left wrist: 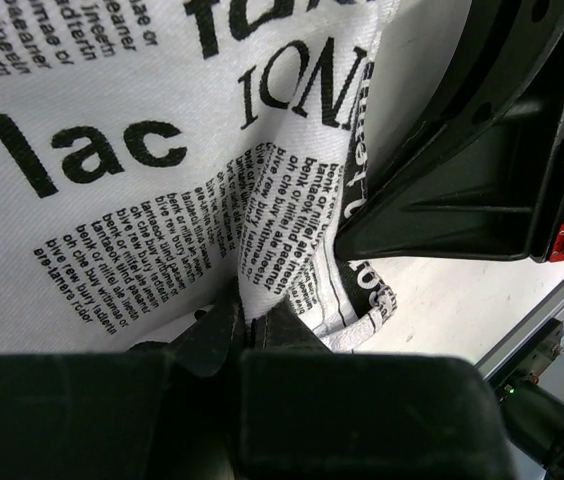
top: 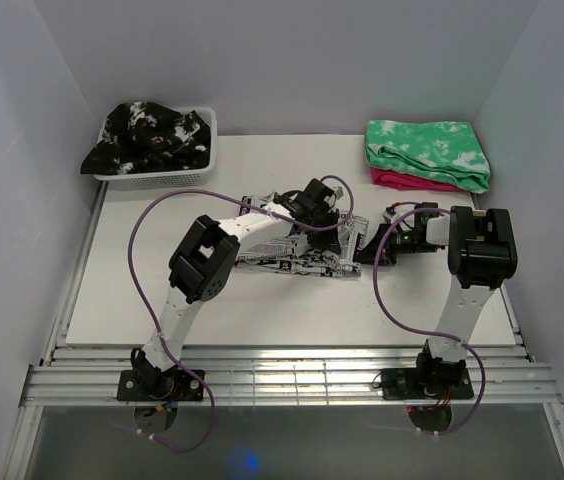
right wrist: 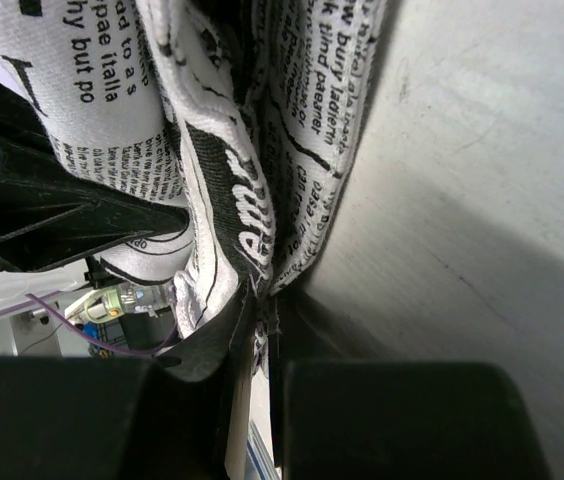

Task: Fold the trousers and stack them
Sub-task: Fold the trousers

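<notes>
The trousers (top: 292, 255), white cloth with black newspaper print, lie bunched in the middle of the white table. My left gripper (top: 334, 232) is shut on a fold of the trousers (left wrist: 162, 200); the cloth runs between its fingertips (left wrist: 217, 330). My right gripper (top: 367, 243) is shut on another edge of the trousers (right wrist: 222, 190), low over the table, close beside the left gripper. Part of the trousers is hidden under the left arm in the top view.
A white basket (top: 167, 178) at the back left holds a black garment with white splotches (top: 147, 135). A folded green-and-white cloth (top: 427, 150) lies on a pink cloth (top: 402, 180) at the back right. Grey walls enclose the table.
</notes>
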Available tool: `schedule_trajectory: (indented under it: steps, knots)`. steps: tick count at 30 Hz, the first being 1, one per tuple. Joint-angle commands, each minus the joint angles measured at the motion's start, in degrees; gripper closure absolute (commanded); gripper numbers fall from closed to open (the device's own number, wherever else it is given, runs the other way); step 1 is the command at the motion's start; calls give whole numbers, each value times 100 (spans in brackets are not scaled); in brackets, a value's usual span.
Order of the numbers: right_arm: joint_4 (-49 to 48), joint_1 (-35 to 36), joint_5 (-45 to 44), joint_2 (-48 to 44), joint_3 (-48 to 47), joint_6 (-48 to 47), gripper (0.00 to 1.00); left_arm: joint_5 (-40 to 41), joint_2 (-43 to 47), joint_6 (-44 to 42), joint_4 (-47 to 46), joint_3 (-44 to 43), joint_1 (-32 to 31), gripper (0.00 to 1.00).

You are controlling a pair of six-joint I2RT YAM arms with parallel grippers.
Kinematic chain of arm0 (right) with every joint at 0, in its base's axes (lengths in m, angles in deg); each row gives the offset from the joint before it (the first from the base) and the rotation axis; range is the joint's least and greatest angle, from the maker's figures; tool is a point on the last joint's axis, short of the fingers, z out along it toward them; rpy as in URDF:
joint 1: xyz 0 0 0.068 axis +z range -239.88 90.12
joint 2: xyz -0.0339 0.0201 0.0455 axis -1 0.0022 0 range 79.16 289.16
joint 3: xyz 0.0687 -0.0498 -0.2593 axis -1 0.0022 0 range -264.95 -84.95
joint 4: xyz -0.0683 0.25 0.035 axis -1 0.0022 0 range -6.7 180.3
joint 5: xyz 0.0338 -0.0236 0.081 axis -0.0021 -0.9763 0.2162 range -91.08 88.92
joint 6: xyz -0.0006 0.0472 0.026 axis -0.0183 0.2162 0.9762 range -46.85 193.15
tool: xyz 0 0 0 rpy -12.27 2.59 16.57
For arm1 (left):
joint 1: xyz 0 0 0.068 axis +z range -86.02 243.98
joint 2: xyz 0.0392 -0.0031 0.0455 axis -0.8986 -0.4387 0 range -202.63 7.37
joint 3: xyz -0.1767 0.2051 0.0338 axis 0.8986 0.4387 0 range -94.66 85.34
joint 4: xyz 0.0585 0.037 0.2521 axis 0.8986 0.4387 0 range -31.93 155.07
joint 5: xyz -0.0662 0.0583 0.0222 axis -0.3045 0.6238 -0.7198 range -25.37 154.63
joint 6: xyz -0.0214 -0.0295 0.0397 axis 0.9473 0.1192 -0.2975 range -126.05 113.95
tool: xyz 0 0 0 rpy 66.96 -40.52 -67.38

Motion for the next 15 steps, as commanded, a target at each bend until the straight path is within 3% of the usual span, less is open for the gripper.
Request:
schedule_trajectory:
  steps: [1, 15]
  knots:
    - [-176, 54, -192, 67, 79, -41, 92, -87, 399, 195, -300, -135, -150, 100]
    - [-106, 54, -236, 58, 106, -111, 92, -184, 750, 256, 25, -196, -168, 100]
